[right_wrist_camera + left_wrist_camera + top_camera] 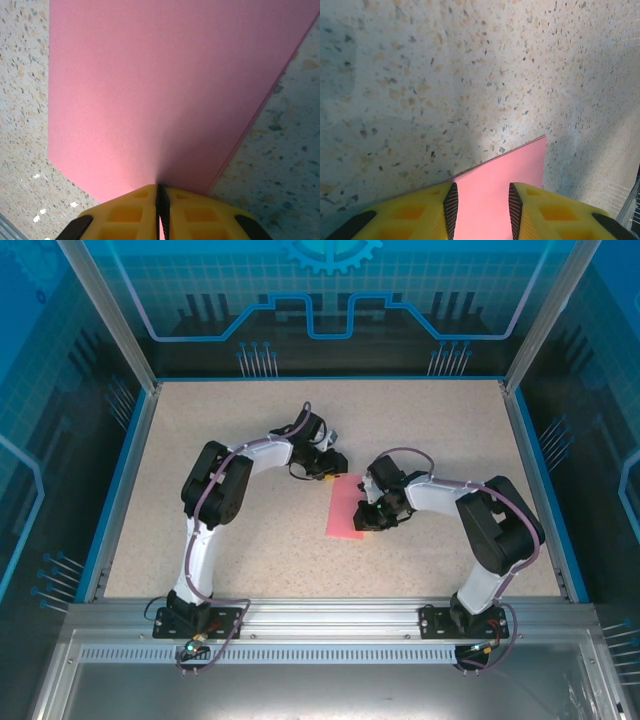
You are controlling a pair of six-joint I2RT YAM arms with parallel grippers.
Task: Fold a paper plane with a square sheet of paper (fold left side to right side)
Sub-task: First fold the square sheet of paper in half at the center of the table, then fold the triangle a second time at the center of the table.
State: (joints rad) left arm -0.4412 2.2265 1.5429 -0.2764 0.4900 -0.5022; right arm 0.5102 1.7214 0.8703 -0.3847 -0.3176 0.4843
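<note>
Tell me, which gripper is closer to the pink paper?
Right. The right gripper is pinched shut on the pink paper at its right edge. The left gripper sits at its far corner, fingers apart, not clamping it.

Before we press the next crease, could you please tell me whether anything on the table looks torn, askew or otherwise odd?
Nothing stands out. The pink paper lies on the table as a clean-edged narrow rectangle with no tear visible; the right jaws pinch one edge, the left jaws stand open over it.
</note>
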